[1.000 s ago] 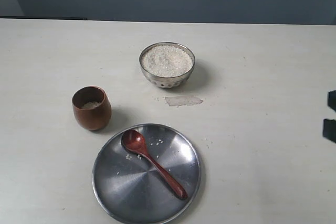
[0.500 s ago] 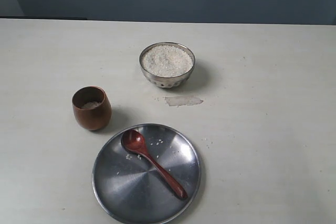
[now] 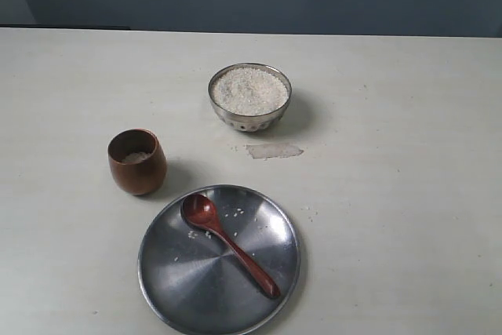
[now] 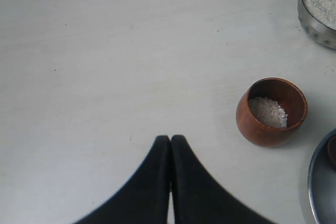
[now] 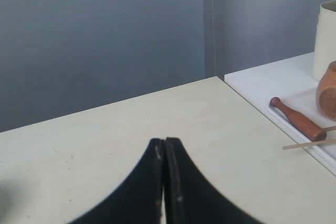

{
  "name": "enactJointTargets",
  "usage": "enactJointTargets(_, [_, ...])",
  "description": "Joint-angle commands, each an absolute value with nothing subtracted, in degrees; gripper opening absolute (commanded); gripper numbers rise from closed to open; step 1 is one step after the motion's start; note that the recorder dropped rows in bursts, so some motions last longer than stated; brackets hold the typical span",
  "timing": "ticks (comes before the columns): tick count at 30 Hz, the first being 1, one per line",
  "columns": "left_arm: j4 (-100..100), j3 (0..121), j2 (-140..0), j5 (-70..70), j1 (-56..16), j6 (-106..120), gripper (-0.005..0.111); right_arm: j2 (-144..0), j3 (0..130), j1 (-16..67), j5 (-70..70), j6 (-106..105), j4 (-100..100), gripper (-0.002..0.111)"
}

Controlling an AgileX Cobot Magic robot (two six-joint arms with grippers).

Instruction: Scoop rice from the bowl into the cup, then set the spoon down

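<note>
The steel bowl [image 3: 249,98] stands at the table's middle back, heaped with white rice [image 3: 249,89]; its edge also shows in the left wrist view as the bowl [image 4: 317,10]. To its front left stands the brown wooden cup [image 3: 137,162], the cup [image 4: 271,112] holding a little rice [image 4: 268,112]. The reddish wooden spoon [image 3: 227,242] lies on the flat steel plate [image 3: 188,280], with a few loose grains beside it. Neither gripper shows in the exterior view. My left gripper [image 4: 170,141] is shut on nothing, above bare table beside the cup. My right gripper [image 5: 165,143] is shut and empty, far from everything.
A pale patch [image 3: 273,150] marks the table in front of the bowl. In the right wrist view a white side surface holds a wooden pestle [image 5: 297,118], a thin stick [image 5: 310,142], a wooden pot [image 5: 328,92] and a pale cylinder [image 5: 325,38].
A dark gripper part at the right edge of the exterior view a second ago has withdrawn out of sight. Bowl, cup, spoon and plate have not moved.
</note>
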State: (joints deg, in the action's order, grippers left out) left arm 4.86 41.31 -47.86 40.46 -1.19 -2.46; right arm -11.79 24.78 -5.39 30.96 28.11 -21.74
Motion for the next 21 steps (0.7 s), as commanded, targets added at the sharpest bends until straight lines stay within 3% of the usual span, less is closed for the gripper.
enactJointTargets(1, [5.0, 41.7, -47.9, 40.3, -1.3, -2.5, 0.000, -11.4, 24.7, -5.7, 30.7, 28.1, -21.7, 0.000])
enactJointTargets(7, [5.0, 41.7, -47.9, 40.3, -1.3, -2.5, 0.000, -11.9, 20.9, -5.7, 27.9, 25.9, -21.9, 0.000])
enactJointTargets(14, [5.0, 41.7, -47.9, 40.3, -1.3, -2.5, 0.000, -11.9, 14.2, -5.7, 22.0, -2.4, -1.8, 0.000])
enactJointTargets(21, [5.0, 41.7, -47.9, 40.3, -1.3, -2.5, 0.000, -11.9, 11.5, -5.7, 20.9, -4.3, -3.1, 0.000])
